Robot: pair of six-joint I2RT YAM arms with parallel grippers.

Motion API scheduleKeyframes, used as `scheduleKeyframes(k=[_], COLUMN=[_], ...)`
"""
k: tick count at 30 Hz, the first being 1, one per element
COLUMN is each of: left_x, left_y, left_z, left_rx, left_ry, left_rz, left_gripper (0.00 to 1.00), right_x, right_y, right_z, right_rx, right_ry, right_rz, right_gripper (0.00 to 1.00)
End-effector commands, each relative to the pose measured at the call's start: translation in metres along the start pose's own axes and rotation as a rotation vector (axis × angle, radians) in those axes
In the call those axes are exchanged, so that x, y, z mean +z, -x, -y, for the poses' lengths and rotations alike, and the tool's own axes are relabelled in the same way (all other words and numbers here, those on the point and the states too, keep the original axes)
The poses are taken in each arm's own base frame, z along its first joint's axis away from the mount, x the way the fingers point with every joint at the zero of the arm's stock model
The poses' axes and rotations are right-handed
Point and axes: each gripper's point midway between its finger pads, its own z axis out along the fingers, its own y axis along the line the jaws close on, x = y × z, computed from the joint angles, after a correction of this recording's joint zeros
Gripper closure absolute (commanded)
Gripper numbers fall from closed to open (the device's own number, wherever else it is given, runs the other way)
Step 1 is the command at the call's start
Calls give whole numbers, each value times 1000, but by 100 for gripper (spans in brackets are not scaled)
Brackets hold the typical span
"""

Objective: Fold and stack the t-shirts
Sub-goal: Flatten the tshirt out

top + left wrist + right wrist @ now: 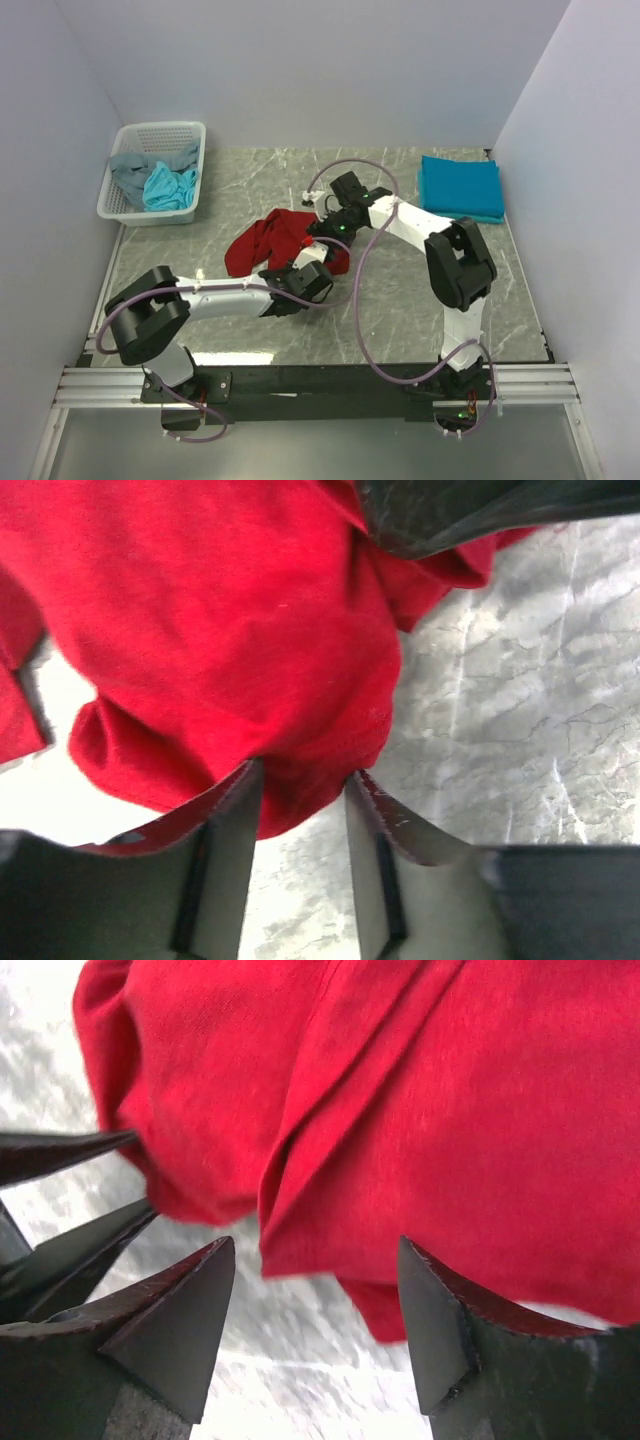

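- We note the dark red t-shirt (270, 243) crumpled at mid-table (420, 300), with both grippers at its right side.
- Left gripper (303, 775): jaws drawn narrow at a fold of the red cloth, bare table still showing in the gap.
- Right gripper (315, 1250): jaws wide at the shirt's edge, bare table showing between them.
- Teal-blue t-shirt (460, 187) lies folded far right. The grey t-shirt (128, 170) and turquoise t-shirt (168, 188) sit in the white basket (118, 208), far left.

Centre, crumpled dark red cloth t-shirt (272, 240); back left, white plastic mesh basket (160, 137) with two more inside; back right, folded teal-blue cloth t-shirt (460, 185).
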Motion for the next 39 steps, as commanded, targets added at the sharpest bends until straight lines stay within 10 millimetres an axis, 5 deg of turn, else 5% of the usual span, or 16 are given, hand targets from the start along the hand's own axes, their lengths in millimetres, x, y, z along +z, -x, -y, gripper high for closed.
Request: scheduleKeyframes(k=[1,5,8,9,14,19,23,25,29,32,36,39], left_x=[-10,-6,-7,-8,-35,-70,-122,-148,-226,-294,-392,-444], left_y=[20,14,15,16,43,76,118,139,185,214,241,246], left_z=[-5,-4,-4,-5,-12,-31,-65,-83,-117,-144,-180,-198], left_rx=[-88,-83,-90,-93,-161,-253,-348,-361,-381,-413,-456,-478], left_ry=[3,3,2,1,-38,-82,-110,-105,-145,-186,-286,-352], left_rz=[98,83,88,93,191,304,455,524,725,885,1095,1192], left_gripper=[57,71,94,97,99,100,100,99,99,99,99,99], right_x=[7,22,25,21,-19,-100,-162,-211,-321,-415,-500,-540], right_y=[16,12,7,8,19,48,61,79,109,111,92,76], right_z=[3,-6,-1,4,5,8,9,6,-6,-45,-79,-105], right_rx=[46,44,58,61,18,-68,-189,-273,-359,-410,-387,-377], right_ry=[-33,-40,-79,-109,-160,-265,-418,-545,-847,-1021,-1165,-1191], right_rz=[4,-33,-51,-50,5,90,105,168,364,579,772,887], right_gripper=[28,34,53,67,91,100,100,100,100,100,100,100])
